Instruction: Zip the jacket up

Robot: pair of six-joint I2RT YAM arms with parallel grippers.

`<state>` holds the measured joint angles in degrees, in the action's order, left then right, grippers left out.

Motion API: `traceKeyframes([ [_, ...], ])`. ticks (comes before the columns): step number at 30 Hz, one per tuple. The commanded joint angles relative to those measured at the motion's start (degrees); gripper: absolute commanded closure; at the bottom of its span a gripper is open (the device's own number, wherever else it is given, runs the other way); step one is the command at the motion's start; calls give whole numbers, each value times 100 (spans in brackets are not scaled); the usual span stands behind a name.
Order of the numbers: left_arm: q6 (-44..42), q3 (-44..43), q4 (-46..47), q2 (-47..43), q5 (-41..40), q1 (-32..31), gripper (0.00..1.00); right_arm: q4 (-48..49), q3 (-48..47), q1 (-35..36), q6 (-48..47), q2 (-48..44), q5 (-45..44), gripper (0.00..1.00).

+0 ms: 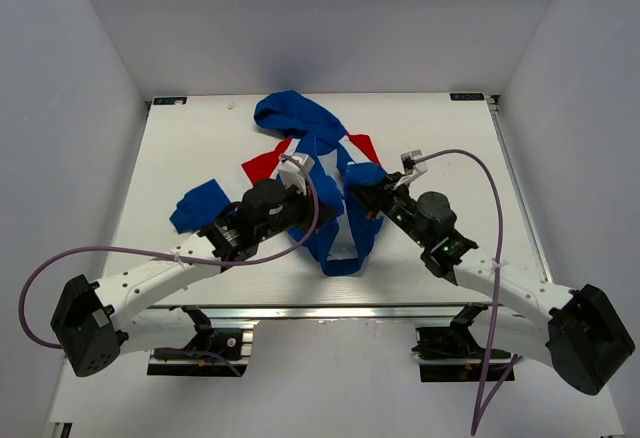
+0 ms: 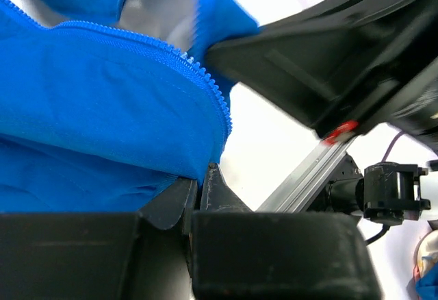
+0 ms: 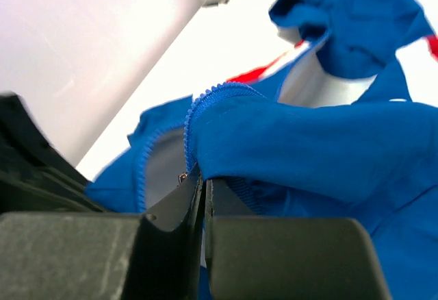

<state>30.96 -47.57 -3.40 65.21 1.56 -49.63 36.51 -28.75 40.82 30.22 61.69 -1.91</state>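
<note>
Where it lies rumpled at the middle of the table point(image 1: 190, 148), hood bunched toward the far edge and one sleeve trailing toward the left edge, the jacket point(image 1: 300, 118) shows soft matte blue cloth, red wedges and moulded blue zipper teeth point(image 2: 205, 84) curving along its open front. Both arms reach in from the near corners, wrists converging on the garment's centre; the left gripper point(image 2: 203, 177) is clenched on a fold of blue cloth just below the teeth, the right gripper point(image 3: 203, 180) clamped on the toothed edge.

jacket point(image 1: 300, 118) heaped mid table point(image 1: 450, 138); L arm point(image 1: 160, 273), R arm point(image 1: 500, 283) flank; corners free
</note>
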Motion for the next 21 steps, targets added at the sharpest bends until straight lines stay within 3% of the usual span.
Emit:
traceKeyframes([
  [1, -90, 81, 85, -359, -6, -21, 100, 340, -96, -48, -130, -482, -222, 100],
  [9, -486, 64, 296, -545, 151, -29, 100, -671, -87, -65, -640, -1247, 410, 100],
  [21, -1101, -24, 1008, -465, 169, -29, 100, -918, -253, -65, -824, -1309, 850, 100],
])
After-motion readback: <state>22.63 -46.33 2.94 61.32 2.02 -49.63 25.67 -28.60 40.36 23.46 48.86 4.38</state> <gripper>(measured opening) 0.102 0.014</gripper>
